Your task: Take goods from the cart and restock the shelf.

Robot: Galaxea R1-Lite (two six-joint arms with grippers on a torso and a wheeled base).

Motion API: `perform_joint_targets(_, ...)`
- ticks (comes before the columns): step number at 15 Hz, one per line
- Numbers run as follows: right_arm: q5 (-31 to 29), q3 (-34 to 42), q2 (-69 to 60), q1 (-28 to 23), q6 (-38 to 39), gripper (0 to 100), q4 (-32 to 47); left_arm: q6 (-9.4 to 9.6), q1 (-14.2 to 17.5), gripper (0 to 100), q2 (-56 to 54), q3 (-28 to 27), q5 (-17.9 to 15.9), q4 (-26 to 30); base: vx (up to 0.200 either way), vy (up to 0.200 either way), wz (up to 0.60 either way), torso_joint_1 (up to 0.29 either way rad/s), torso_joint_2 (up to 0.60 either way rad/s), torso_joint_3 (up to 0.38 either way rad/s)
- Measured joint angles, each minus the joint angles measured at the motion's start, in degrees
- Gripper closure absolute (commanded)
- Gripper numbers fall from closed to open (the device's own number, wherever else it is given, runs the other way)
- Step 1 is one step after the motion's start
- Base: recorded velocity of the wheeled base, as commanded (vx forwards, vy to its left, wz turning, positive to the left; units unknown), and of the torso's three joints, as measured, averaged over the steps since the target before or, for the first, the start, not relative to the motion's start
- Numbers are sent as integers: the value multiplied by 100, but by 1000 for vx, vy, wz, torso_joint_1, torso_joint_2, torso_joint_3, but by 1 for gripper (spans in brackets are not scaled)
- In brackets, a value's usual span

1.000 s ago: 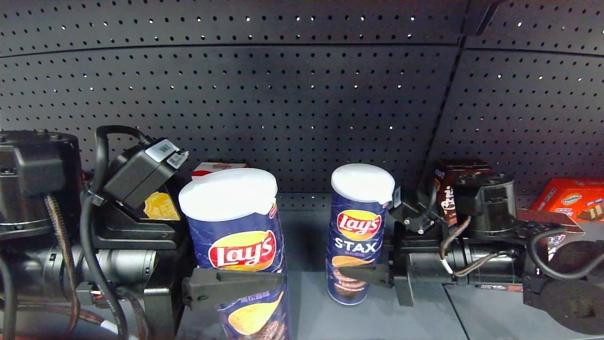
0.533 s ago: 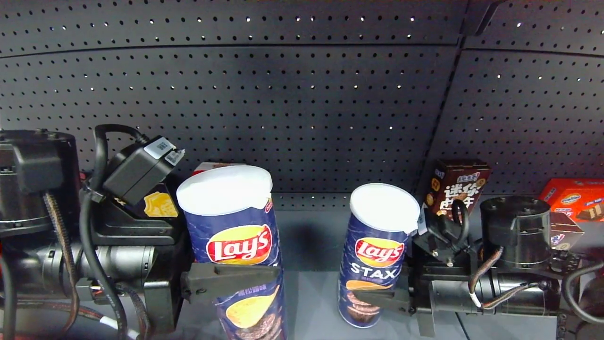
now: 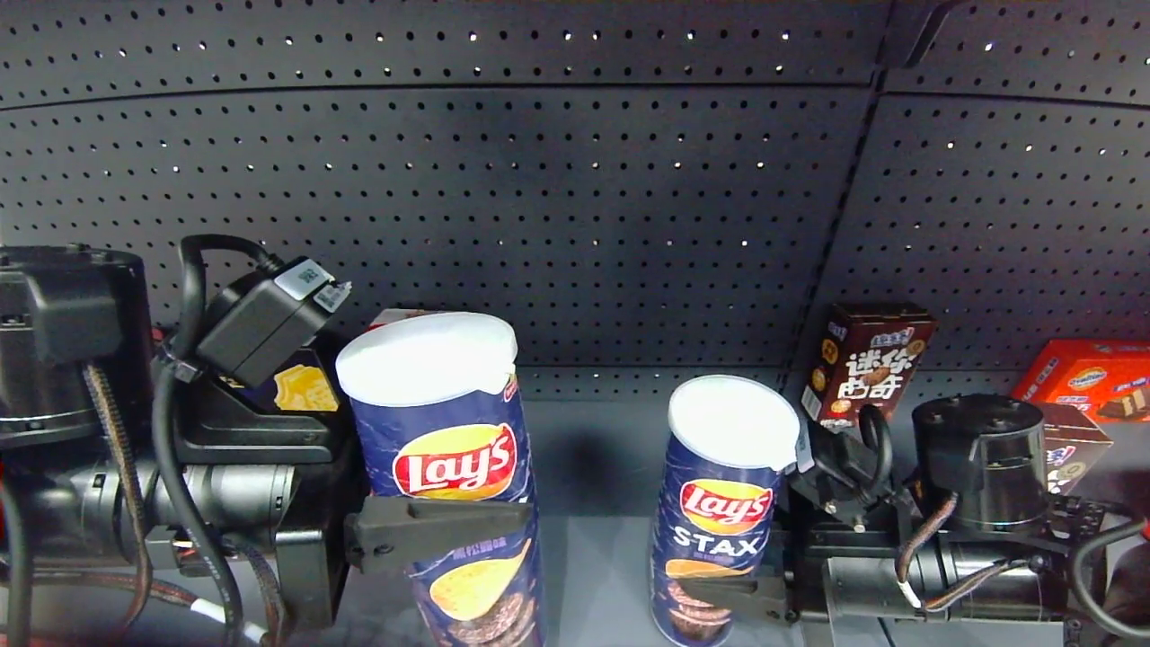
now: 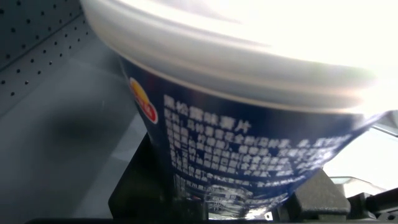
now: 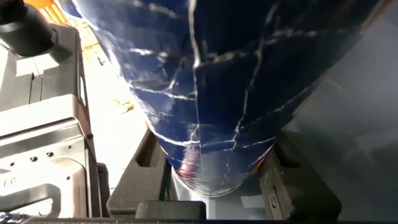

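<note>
Left can (image 3: 440, 449) and right can (image 3: 723, 503) upright — lids up.

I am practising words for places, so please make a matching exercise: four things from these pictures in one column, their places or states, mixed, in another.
1 left can
2 right can
3 brown box
4 orange box

a upright, between the right can and the orange box
b held in the left tool
c at the far right
d held in the right tool

Pairs: 1-b, 2-d, 3-a, 4-c
</note>
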Motion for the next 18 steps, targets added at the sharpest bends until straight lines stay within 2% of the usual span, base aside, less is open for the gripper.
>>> perform_joint_targets(3,2,-51,94,13,0,100,-61,0,-4,100,6,0,0,2,0,0,0,0,0,0)
perform_joint_targets(4,2,-54,123,18,2,0,-66,0,-4,100,11,-2,0,2,0,0,0,0,0,0)
perform_joint_targets(8,-29,9,83,7,15,0,-72,0,-6,100,20,-6,-6,0,0,0,0,0,0,0)
perform_joint_targets(13,-148,464,-510,-48,24,0,-44,0,-11,100,22,-4,-13,-4,0,0,0,0,0,0)
perform_joint_targets(18,-998,926,-1392,-73,35,0,57,9,-20,100,41,-45,49,-12,0,0,0,0,0,0)
